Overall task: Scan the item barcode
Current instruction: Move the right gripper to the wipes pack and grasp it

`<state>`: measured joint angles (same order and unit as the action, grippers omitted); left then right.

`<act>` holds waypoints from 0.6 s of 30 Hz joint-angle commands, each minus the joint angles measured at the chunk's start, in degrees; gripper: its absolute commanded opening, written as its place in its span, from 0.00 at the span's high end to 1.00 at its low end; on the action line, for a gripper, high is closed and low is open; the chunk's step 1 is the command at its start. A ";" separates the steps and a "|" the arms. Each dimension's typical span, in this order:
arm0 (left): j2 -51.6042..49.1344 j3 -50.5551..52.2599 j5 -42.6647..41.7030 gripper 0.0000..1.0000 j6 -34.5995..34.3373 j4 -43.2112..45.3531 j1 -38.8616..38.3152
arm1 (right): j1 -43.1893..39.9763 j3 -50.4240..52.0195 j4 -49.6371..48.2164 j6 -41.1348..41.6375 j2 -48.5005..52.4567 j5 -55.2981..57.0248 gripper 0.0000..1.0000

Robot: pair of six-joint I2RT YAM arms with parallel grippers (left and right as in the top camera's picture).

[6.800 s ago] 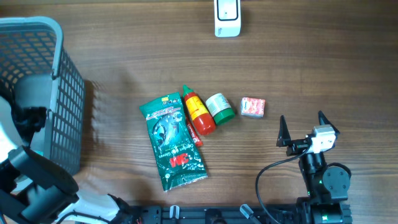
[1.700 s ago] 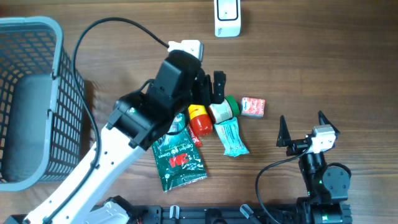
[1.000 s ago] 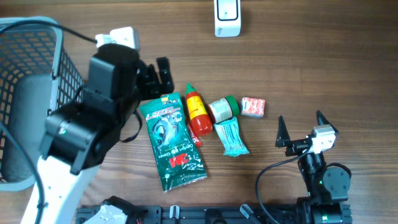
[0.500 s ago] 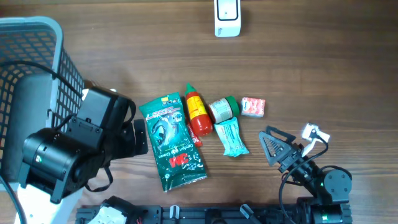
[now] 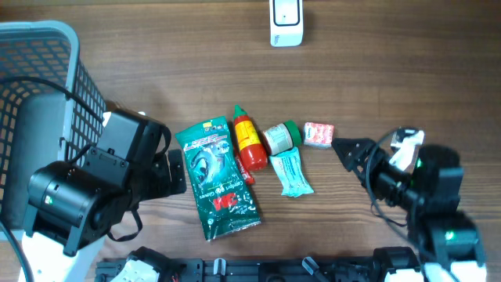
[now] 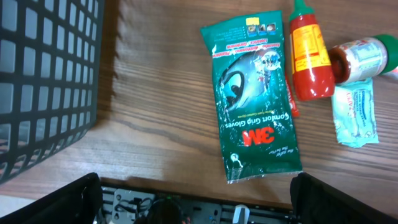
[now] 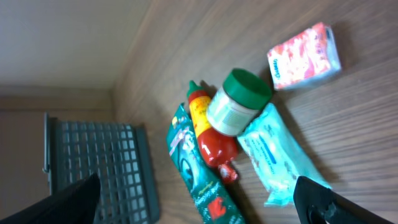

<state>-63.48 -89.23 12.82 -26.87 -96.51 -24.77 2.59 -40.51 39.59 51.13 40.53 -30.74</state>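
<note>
The grey basket [image 5: 88, 110] fills the far left of the overhead view, cut off by the left edge. A pale grey rounded shape [image 5: 39, 141] sits inside it, and I cannot tell what it is. My left arm [image 5: 90, 192] covers the basket's lower right corner and the table in front of it. My left gripper [image 6: 196, 182] has its fingers wide apart with nothing between them. In the left wrist view only their black tips show, in the two bottom corners.

Just right of that arm, at the centre of the overhead view, lies the green glove packet [image 5: 217, 178], flat, its print upside down in the wrist view. The red sauce bottle [image 5: 249, 145] lies along its upper right edge, nozzle toward the top of the frame. A jar with a green lid [image 5: 280, 136] lies on its side against the bottle's base, resting partly on the upper end of a pale teal packet [image 5: 290, 172]. The small pink packet [image 5: 318, 135] lies just beside the lid. I cannot make out a barcode on any of them.

The white scanner [image 5: 286, 23] stands at the top centre, well apart from the items and cut off by the frame's top edge.

At right, my right gripper [image 7: 199, 198] spreads wide and empty, pointing toward the pink packet. One finger is partly hidden from overhead.
</note>
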 commanded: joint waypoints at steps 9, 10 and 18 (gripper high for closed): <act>0.15 -0.42 0.72 0.00 -0.57 0.02 0.26 | 13.33 -2.84 1.64 -11.32 25.77 11.30 0.18; 0.15 -0.42 0.72 0.00 -0.57 0.02 0.26 | 17.57 -3.43 1.62 -11.74 28.09 16.28 0.19; 0.15 -0.42 0.72 0.00 -0.57 0.02 0.26 | 38.16 -7.28 -0.13 -11.76 42.97 46.95 0.25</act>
<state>-63.46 -89.25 12.84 -26.87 -96.47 -24.77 36.64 -45.01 39.81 40.40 78.74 0.03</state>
